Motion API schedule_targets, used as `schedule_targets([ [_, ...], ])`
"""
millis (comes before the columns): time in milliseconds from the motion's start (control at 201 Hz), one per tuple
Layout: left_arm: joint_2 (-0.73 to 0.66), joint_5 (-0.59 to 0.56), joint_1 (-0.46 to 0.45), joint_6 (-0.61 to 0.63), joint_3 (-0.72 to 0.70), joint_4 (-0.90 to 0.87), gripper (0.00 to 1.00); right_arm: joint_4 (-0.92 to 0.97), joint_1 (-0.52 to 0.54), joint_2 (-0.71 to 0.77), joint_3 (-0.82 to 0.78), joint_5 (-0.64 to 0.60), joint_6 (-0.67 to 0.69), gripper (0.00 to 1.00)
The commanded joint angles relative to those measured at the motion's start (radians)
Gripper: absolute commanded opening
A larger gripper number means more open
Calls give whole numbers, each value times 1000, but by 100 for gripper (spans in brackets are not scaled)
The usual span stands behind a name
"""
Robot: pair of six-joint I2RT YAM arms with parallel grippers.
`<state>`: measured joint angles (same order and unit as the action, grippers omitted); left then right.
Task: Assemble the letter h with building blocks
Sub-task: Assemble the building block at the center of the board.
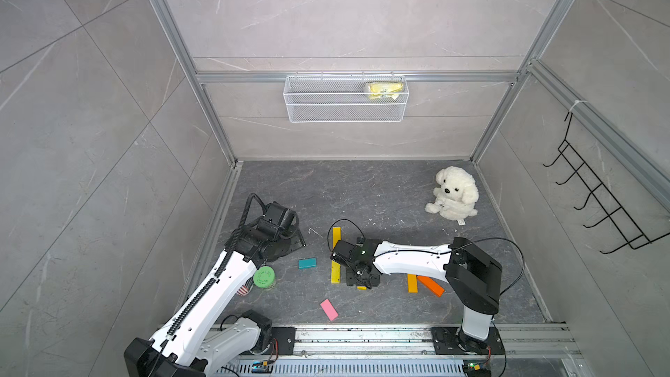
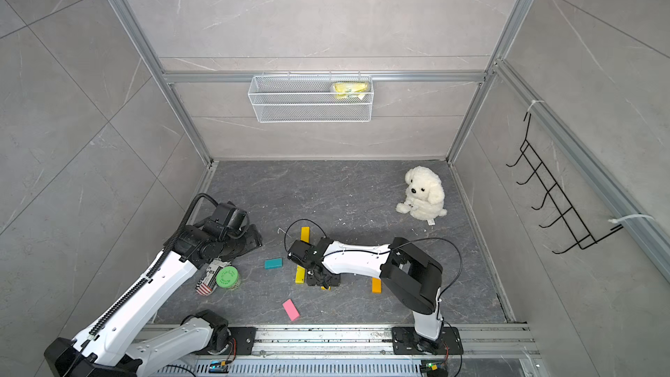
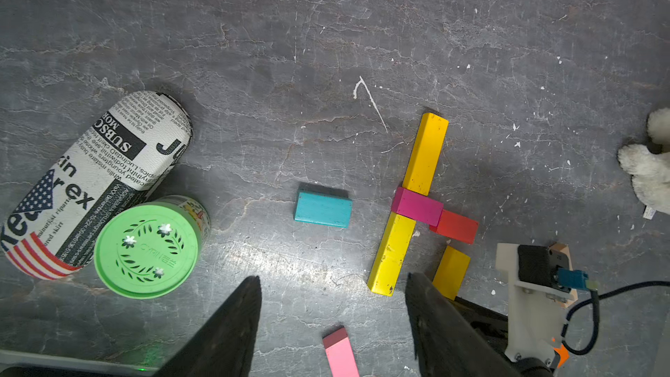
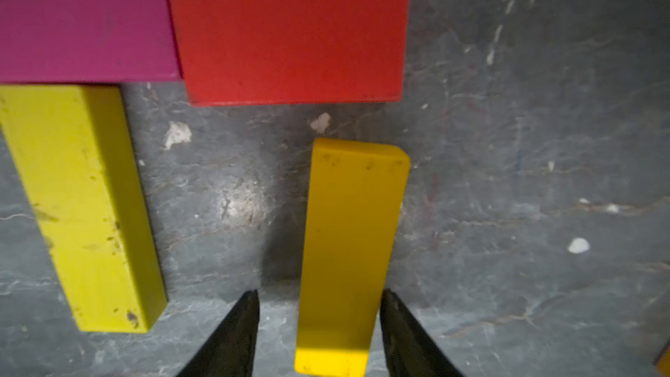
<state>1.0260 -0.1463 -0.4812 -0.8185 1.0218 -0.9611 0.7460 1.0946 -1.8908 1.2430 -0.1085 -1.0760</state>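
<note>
The right gripper (image 4: 319, 291) is low over the floor at the centre, its jaws partly open astride a yellow bar (image 4: 351, 248). One finger (image 4: 395, 324) sits against the bar's edge, while bare floor shows between the other finger and the bar, so no firm clamp is visible. The far end of this bar stops just short of a red block (image 4: 290, 36), with a strip of floor between them.

The red block lies crosswise, and its left end meets a magenta block (image 4: 83, 19). The magenta block lies across the spot where two long bars meet end to end: a lemon bar (image 4: 83, 208) on the near side and a golden bar (image 3: 426, 155) on the far side. Together they form one line running near to far, and the yellow bar lies roughly parallel to the lemon bar, to its right.

Left of this line a teal block (image 1: 307, 263) lies alone, and a pink block (image 1: 329, 309) lies nearer, at a slant. To the right, an amber bar (image 1: 412, 283) and an orange bar (image 1: 430, 285) touch each other, partly hidden by the right arm.

The left gripper (image 3: 333, 277) hangs over the left side of the floor with its jaws wide apart and nothing between them. Near it stand a green-lidded can (image 1: 264, 277) and a newsprint-patterned cylinder (image 3: 94, 183) lying on its side, touching the can. A white plush dog (image 1: 452, 192) sits far right.
</note>
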Motion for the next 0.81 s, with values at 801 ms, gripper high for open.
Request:
schedule_targets([
  [801,28,34,9,24,9,33,65,97,-31,-27,50,-19,106,41],
])
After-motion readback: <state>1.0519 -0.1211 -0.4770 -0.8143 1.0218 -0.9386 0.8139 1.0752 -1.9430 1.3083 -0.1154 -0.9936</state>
